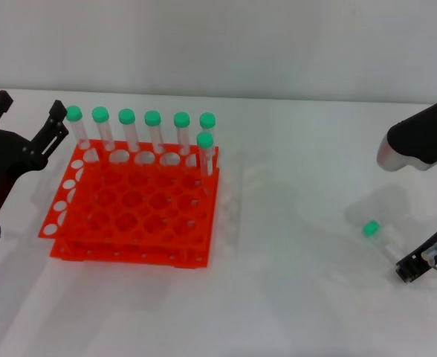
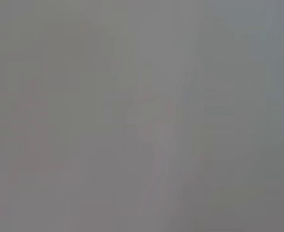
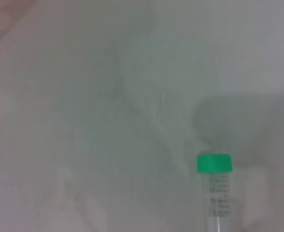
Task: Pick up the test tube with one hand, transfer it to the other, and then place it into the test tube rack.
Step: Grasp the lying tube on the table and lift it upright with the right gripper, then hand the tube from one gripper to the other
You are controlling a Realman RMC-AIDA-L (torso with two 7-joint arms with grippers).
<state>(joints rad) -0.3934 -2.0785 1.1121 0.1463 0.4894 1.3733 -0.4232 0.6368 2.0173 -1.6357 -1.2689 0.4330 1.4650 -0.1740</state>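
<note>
The table [image 1: 293,297] is smooth, matte white. On my left side sits the rack [image 1: 129,212]: bright orange-red plastic, square, two tiers, its top a grid of round holes, with more round holes along the side wall.

Seven tubes stand upright in it, each a slim clear plastic cylinder under a green cap. Six form the back row [image 1: 140,134]; the seventh [image 1: 205,152] stands just in front of that row's right end, at the rack's right edge.

An eighth tube, the loose tube [image 1: 379,236], is off to my right, well apart from the rack. It looks the same: clear body, green screw cap. In the head view the cap points toward the rack and the clear body runs back toward my right claw [image 1: 421,262]. The right wrist view shows its ribbed cap and faint printed markings on the body [image 3: 215,186]. Whether it lies on the table or is lifted clear, I cannot tell.

My right claw is low at the tube's far end, black, below a silver cuff; whether it is gripping the tube I cannot tell.

My left claw [image 1: 31,132] hangs beside the rack's back left corner, black, fingers spread apart and holding nothing. Its wrist view shows only plain grey.
</note>
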